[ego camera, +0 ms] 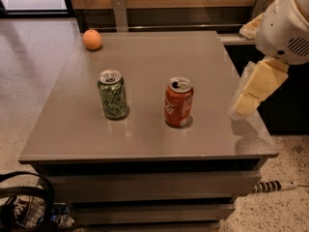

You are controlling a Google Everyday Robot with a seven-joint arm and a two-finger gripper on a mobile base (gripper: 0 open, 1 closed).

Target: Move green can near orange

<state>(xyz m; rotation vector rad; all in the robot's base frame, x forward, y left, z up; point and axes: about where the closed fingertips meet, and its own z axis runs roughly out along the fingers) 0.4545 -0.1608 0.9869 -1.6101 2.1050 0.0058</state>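
Note:
The green can [112,94] stands upright on the grey table [145,139], left of centre, its silver top showing. The orange [91,39] sits at the table's far left corner, well apart from the green can. A red-orange soda can [178,103] stands upright to the right of the green can. My gripper [246,103], cream-coloured below a white arm housing [285,28], hangs over the table's right edge. It is to the right of the red-orange can, touches nothing and holds nothing.
The table has drawers in its front [145,185]. A black bag [24,202] lies on the floor at the front left. A wooden wall with metal brackets [119,8] runs behind the table. A striped cable [273,186] lies on the floor at the right.

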